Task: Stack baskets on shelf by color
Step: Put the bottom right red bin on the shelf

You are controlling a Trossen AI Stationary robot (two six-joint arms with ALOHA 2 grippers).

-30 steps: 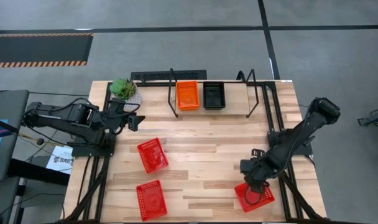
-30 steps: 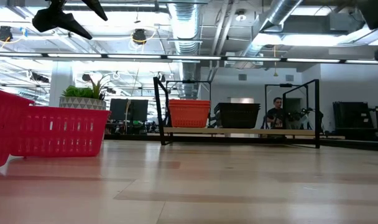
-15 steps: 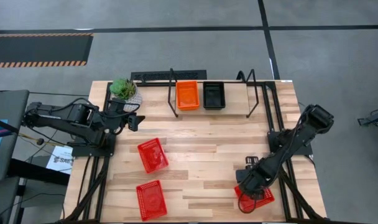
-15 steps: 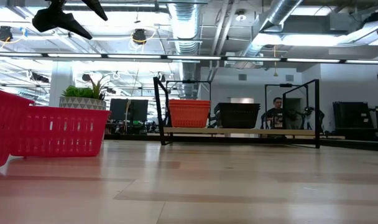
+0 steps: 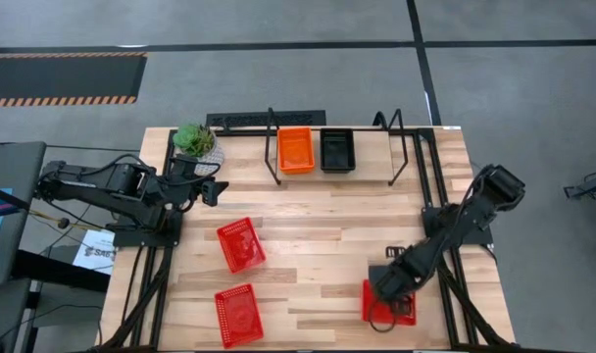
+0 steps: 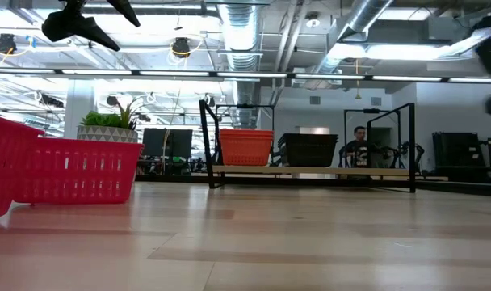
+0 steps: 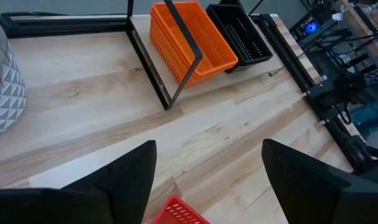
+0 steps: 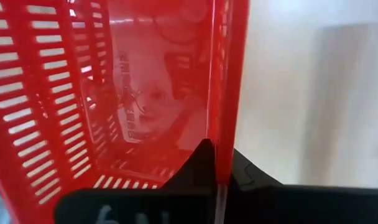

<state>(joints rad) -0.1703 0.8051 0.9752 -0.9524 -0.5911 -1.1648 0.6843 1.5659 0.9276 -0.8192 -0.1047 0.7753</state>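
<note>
My right gripper (image 5: 384, 286) is shut on a red basket (image 5: 391, 304) near the table's near right corner. Two more red baskets lie on the table at the left, one (image 5: 240, 243) farther and one (image 5: 238, 314) nearer. An orange basket (image 5: 296, 149) and a black basket (image 5: 337, 149) stand side by side on the shelf (image 5: 376, 167) at the far edge. My left gripper (image 5: 215, 191) is open and empty, held above the table beside the white plant pot (image 5: 198, 142). My right gripper holds the red basket by one side wall (image 8: 225, 112), the one toward the table's far edge. One finger (image 8: 203, 163) is inside the basket and the other outside, coming from above. Whether the basket's bottom is off the table I cannot tell.
The shelf's black wire frame (image 5: 273, 147) stands up at both ends of the board. There is bare board right of the black basket. The table's middle (image 5: 327, 226) is bare wood. A person (image 6: 358, 145) sits far behind the table.
My right gripper has gone toward the table's near edge and a little left, onto the red basket's far wall. The basket has slid a little toward the left and turned from skewed to square with the table's edge.
</note>
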